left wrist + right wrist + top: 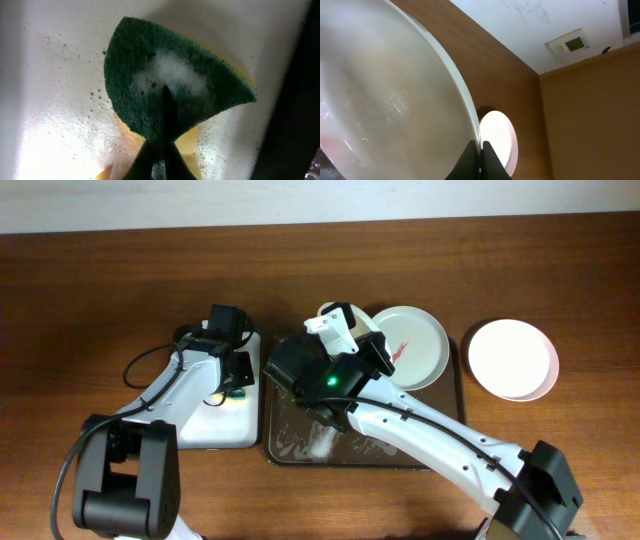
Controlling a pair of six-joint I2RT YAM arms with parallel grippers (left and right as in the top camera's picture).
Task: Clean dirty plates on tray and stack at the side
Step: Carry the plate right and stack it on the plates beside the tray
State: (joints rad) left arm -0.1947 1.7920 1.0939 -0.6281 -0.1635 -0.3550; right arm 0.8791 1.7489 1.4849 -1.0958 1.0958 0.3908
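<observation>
My right gripper [345, 340] hangs over the dark brown tray [452, 408], shut on the rim of a white plate [362, 320] that it holds tilted on edge. In the right wrist view that plate [385, 100] fills the left side, with the gripper [481, 148] pinching its rim. A pale mint plate [412, 346] with a red smear lies at the tray's back right. Another white plate [512, 358] rests on the table to the right of the tray, also visible past the held rim [498, 137]. My left gripper [162, 150] is shut on a soapy green-and-yellow sponge [170, 85].
The sponge hangs over a smaller white tray [215, 430], wet and foamy, just left of the brown tray. Foam patches lie on the brown tray's front left [315, 442]. The right arm's long white link [440, 445] crosses the tray's front.
</observation>
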